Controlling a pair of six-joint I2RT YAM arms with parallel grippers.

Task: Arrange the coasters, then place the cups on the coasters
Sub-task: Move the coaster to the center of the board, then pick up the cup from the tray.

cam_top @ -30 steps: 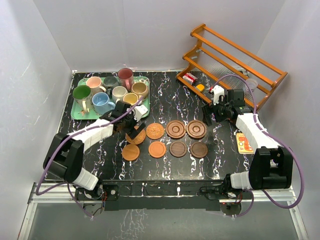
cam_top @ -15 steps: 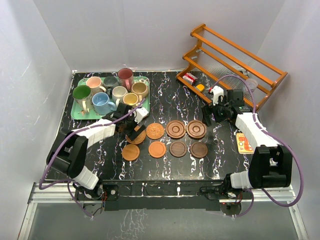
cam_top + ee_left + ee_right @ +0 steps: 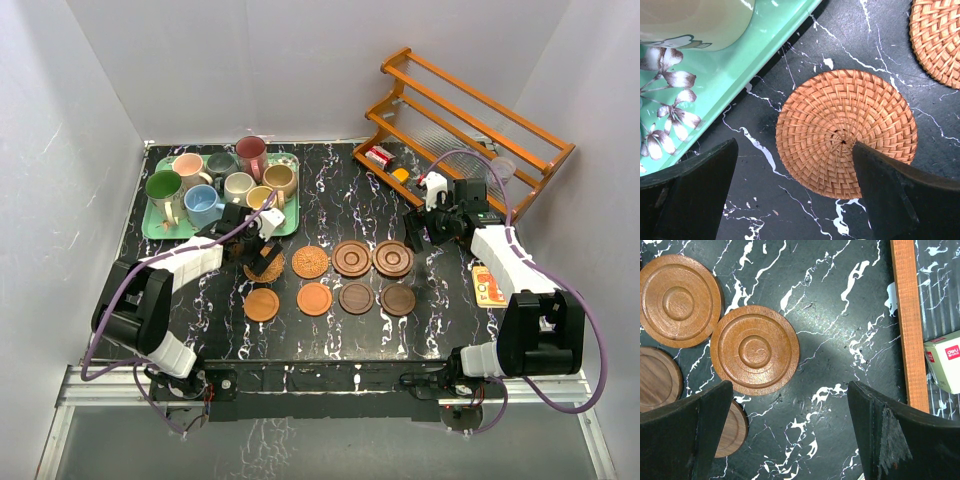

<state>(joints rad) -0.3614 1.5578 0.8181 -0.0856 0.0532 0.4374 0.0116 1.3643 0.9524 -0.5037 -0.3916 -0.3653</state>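
While eight coasters (image 3: pixel 314 298) lie in two rough rows, no cups (image 3: pixel 205 207) are placed: all sit on the tray (image 3: pixel 163 231) just beyond the left gripper (image 3: pixel 795 145), wide and empty over a woven coaster (image 3: pixel 846 132). Right gripper (image 3: pixel 790 385) wide, empty too.

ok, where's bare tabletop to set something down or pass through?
Free: back strip between tray and rack; front strip between coasters and the near edge. Crowded: mugs fill the tray; right arm covers the right side.
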